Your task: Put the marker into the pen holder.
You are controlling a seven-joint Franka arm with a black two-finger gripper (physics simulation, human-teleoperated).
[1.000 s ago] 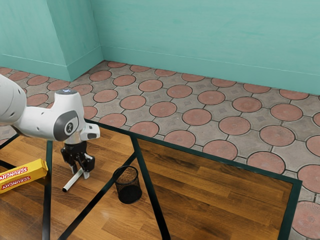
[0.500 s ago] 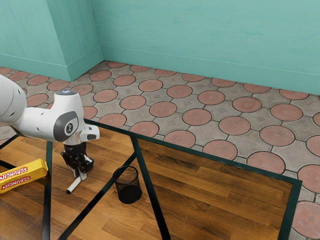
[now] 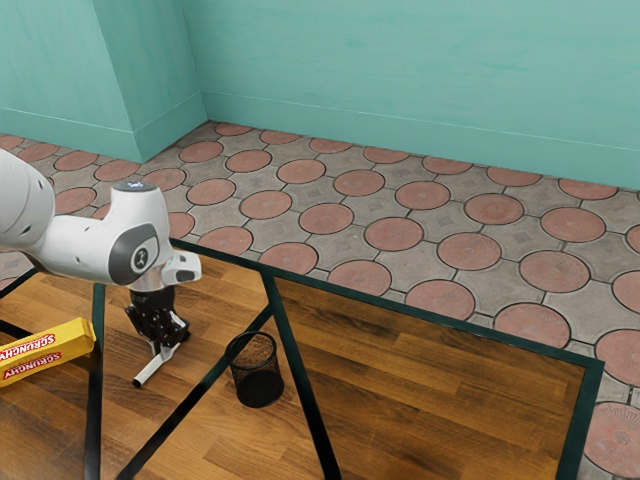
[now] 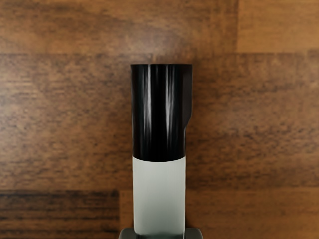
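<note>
Hand [image 3: 163, 351] clamped on marker [image 3: 151, 371], fingers pressed on both its sides, black end sticking out; marker low over or on desk [image 3: 430, 365], can't tell which, in from the far edge. Pen holder [image 3: 257, 377] upright near it, well apart from the far corner at exterior view's right; yellow box [image 3: 48, 350] toward exterior view's left.

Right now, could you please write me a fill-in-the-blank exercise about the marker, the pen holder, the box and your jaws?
The marker is coloured white and ____.
The pen holder stands ____, not tipped over.
The box at the exterior view's left is mainly ____.
My jaws are closed on the ____.

Missing words: black; upright; yellow; marker.
</note>
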